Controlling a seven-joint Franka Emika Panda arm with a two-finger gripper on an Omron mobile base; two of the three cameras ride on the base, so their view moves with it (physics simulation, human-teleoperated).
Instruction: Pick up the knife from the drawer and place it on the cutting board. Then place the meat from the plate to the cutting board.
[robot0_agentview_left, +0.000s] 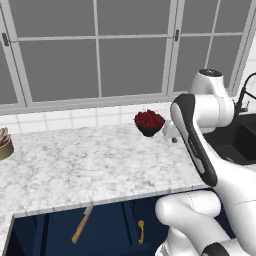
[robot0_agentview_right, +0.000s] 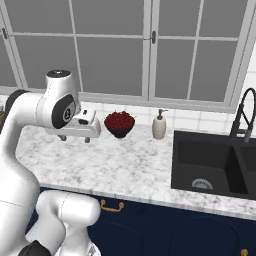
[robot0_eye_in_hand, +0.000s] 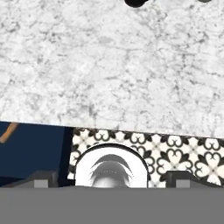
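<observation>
Hovering: gripper (robot0_agentview_right: 75, 137) above the counter (robot0_agentview_left: 100, 160), jaws wide, holding nothing
Knife (robot0_agentview_left: 81, 224): below, in the open drawer (robot0_agentview_left: 55, 235), blade toward the counter

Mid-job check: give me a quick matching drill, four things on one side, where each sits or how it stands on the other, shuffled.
Things:
1. knife
2. bowl of red fruit
3. soap dispenser
4. claw

Places or states:
A. by the sink's left edge
B. lying in the open navy drawer
C. open, above the marble counter
D. at the back of the counter, under the window

Pairs: 1-B, 2-D, 3-A, 4-C
</observation>
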